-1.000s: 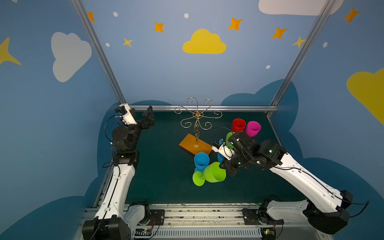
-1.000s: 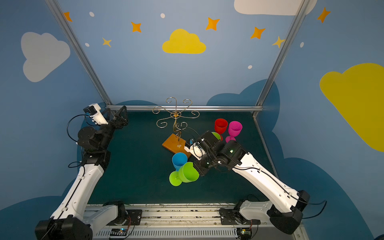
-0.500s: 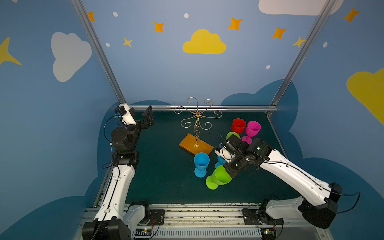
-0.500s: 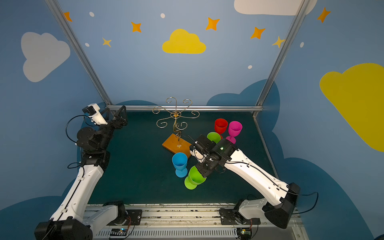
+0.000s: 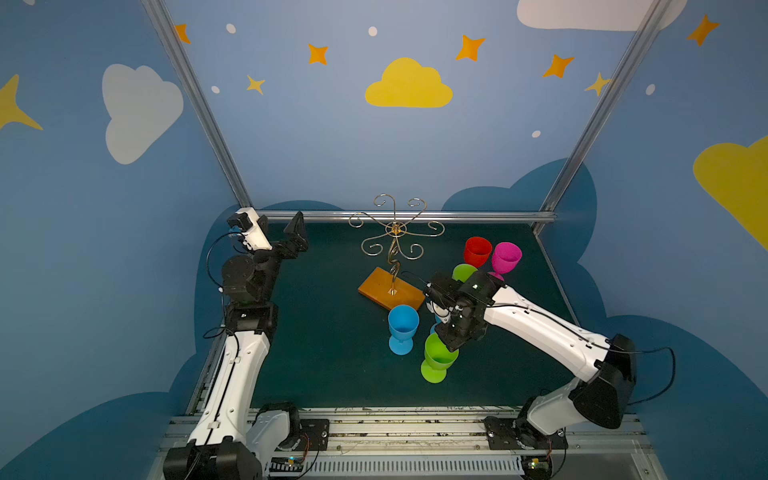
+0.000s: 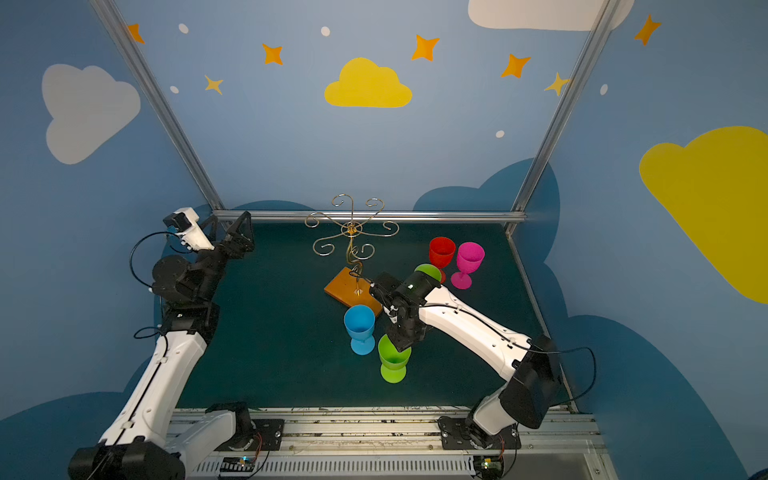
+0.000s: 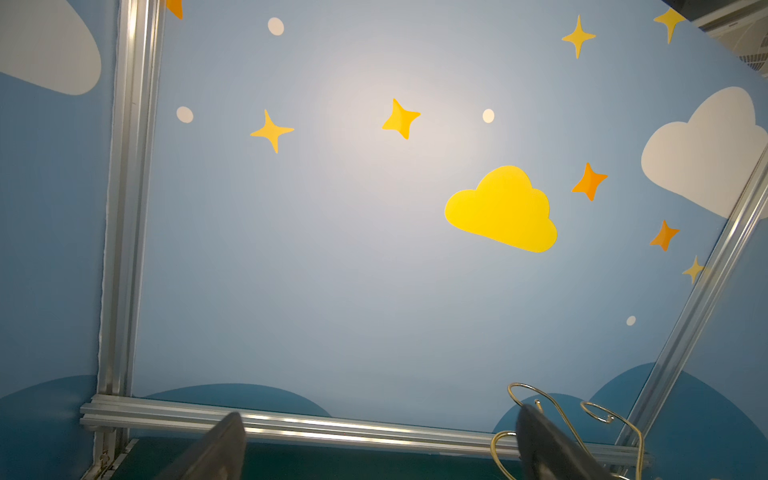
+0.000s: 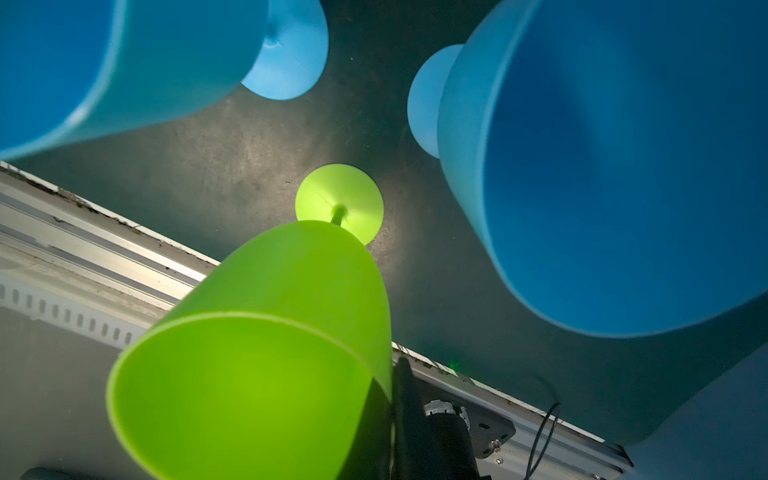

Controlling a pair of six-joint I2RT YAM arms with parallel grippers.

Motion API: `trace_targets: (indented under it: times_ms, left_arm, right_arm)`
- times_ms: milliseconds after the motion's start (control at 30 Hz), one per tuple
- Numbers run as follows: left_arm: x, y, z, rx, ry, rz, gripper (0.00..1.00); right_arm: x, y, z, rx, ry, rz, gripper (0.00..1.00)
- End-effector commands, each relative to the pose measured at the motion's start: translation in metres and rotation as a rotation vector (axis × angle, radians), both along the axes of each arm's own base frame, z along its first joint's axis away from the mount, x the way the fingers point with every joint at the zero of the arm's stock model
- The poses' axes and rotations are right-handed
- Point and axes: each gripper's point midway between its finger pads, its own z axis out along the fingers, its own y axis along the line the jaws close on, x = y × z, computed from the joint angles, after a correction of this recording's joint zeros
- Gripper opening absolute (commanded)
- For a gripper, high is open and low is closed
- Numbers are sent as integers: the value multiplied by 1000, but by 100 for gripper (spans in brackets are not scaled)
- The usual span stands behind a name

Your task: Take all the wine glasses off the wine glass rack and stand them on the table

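The gold wire wine glass rack [image 5: 395,245] [image 6: 352,241] stands at the back centre on its orange-brown base [image 5: 376,286], with nothing hanging on its arms. A green wine glass [image 5: 436,359] [image 6: 392,361] [image 8: 270,353] stands nearly upright at the front centre, its foot [image 8: 328,195] down at the mat. My right gripper [image 5: 451,343] [image 6: 401,343] [image 8: 392,374] is shut on its rim, one finger [image 8: 405,399] outside the bowl. My left gripper [image 5: 291,237] [image 6: 228,226] [image 7: 380,419] hangs open at the back left, holding nothing, with the rack's scroll arms [image 7: 561,415] beside it.
A blue glass [image 5: 402,324] [image 8: 124,62] stands just left of the held one. A second blue glass [image 8: 623,166] is mostly under my right arm. A red glass [image 5: 477,249], a magenta glass [image 5: 506,255] and another green glass [image 5: 463,271] stand at the back right.
My right arm has swung the green wine glass from lying almost on its side to nearly upright, shifting it right and toward the front edge. The left arm has not moved.
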Motion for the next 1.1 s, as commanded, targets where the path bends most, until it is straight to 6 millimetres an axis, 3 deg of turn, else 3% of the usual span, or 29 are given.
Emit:
trace_targets:
  times_ms: [0, 233, 433, 633, 800, 933, 1067]
  left_arm:
    - [-7, 3, 7, 17, -32, 19, 100]
    - [-6, 3, 6, 19, -30, 18, 100]
    - [-8, 3, 6, 19, -34, 18, 100]
    - [-14, 0, 9, 48, -39, 8, 100]
    - [-10, -1, -9, 69, 7, 6, 100]
    - [-6, -3, -35, 95, 65, -2, 100]
    - [-7, -6, -72, 135, 139, -12, 100]
  right_arm:
    - [6, 3, 16, 60, -62, -24, 16]
    - [12, 6, 40, 170, -140, -10, 65]
    - [19, 3, 66, 275, -260, 31, 82]
    - [47, -9, 102, 495, -486, 11, 88]
    - [91, -42, 121, 604, -724, -109, 89]
    - [129, -79, 111, 622, -809, -245, 90]
    - [164, -121, 80, 566, -880, -386, 90]
